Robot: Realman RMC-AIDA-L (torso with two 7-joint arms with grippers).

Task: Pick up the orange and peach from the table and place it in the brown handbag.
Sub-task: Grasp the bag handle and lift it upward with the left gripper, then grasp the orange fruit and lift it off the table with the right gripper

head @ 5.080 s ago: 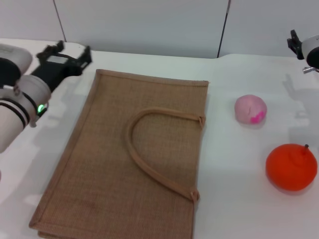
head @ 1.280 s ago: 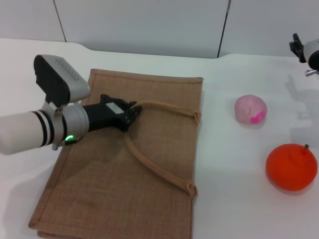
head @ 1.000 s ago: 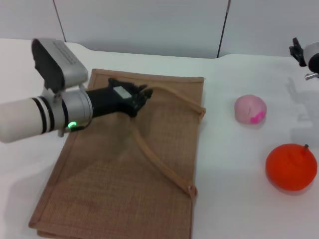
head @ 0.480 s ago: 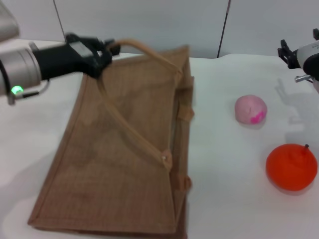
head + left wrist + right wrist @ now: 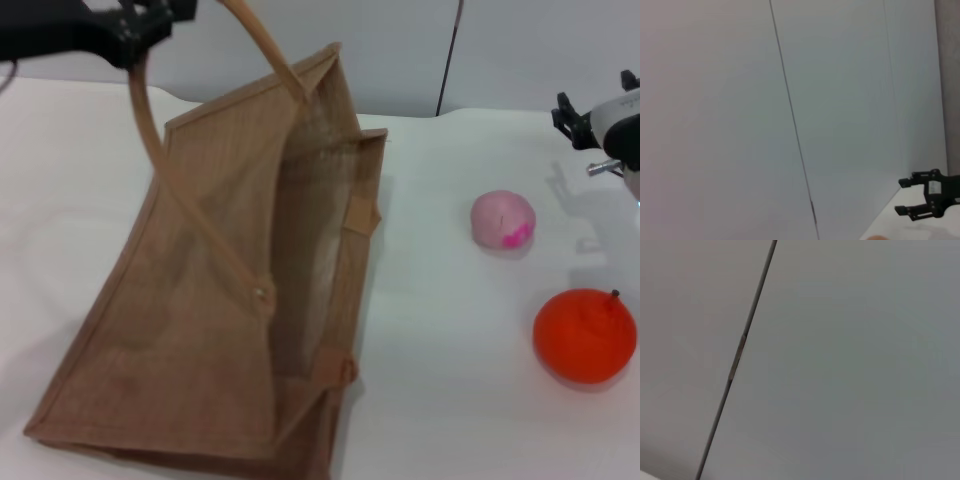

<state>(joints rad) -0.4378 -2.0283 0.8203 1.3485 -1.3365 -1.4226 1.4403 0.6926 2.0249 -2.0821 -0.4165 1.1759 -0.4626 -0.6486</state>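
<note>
In the head view the brown handbag (image 5: 210, 320) stands tilted with its mouth pulled open toward the right. My left gripper (image 5: 150, 18), at the top left, is shut on the bag's tan handle (image 5: 265, 55) and holds it high. On the white table to the right lie the pale pink peach (image 5: 503, 220) and, nearer the front, the orange (image 5: 585, 336). My right gripper (image 5: 590, 110) hovers at the far right edge, beyond the peach; it also shows in the left wrist view as the right gripper (image 5: 912, 200), open.
A grey panelled wall (image 5: 400, 50) runs behind the white table (image 5: 440, 380). The right wrist view holds only wall.
My left gripper closed on the handle and lifted it up and to the left, raising the flat bag and opening its mouth. My right gripper moved slightly inward. The fruits have not moved.
</note>
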